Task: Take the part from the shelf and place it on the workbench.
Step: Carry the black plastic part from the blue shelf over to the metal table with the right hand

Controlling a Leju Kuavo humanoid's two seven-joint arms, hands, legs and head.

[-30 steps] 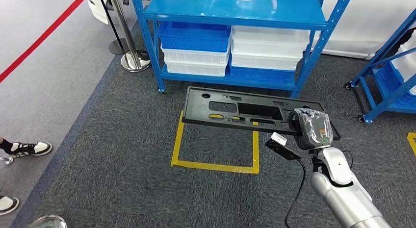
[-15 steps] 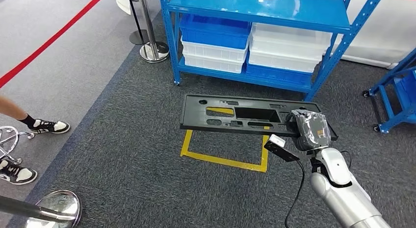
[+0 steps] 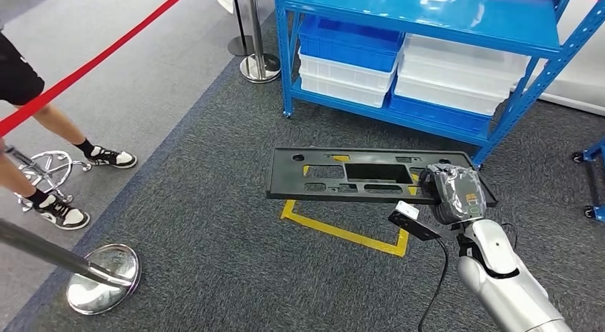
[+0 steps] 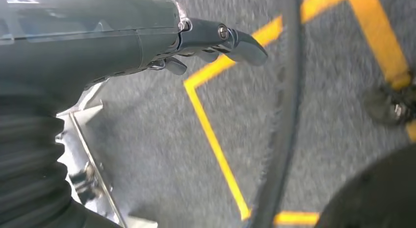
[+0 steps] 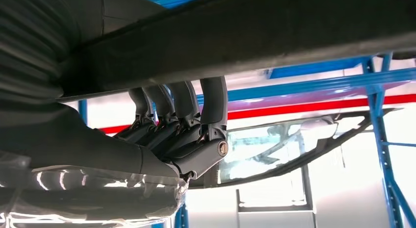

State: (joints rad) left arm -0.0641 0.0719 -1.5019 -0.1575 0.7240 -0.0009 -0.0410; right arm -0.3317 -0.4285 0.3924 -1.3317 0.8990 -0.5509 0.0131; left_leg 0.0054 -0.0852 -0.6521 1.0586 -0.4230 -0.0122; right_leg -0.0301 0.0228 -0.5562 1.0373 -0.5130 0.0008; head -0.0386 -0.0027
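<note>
The part (image 3: 342,173) is a long, flat black plastic panel with several cut-outs. It hangs level above the carpet in front of the blue shelf (image 3: 421,18). My right hand (image 3: 456,195), wrapped in clear film, grips the panel's right end. In the right wrist view its dark fingers (image 5: 189,115) curl around the edge of the part (image 5: 274,37). My left hand (image 4: 147,37) hangs over the carpet and the yellow floor line (image 4: 216,144). Its fingers (image 4: 240,41) are loosely extended and hold nothing.
Blue and white bins (image 3: 399,61) fill the shelf's lower levels. A yellow taped square (image 3: 342,228) lies under the part. A chrome stanchion base (image 3: 103,278) and a red barrier tape (image 3: 93,64) are at the left, beside a person's legs (image 3: 64,139). A blue cart (image 3: 592,182) stands at the right.
The whole view has shifted: the shelf slid right, and the person's legs and near stanchion came more fully into view at left. The panel stays in my right hand's grip.
</note>
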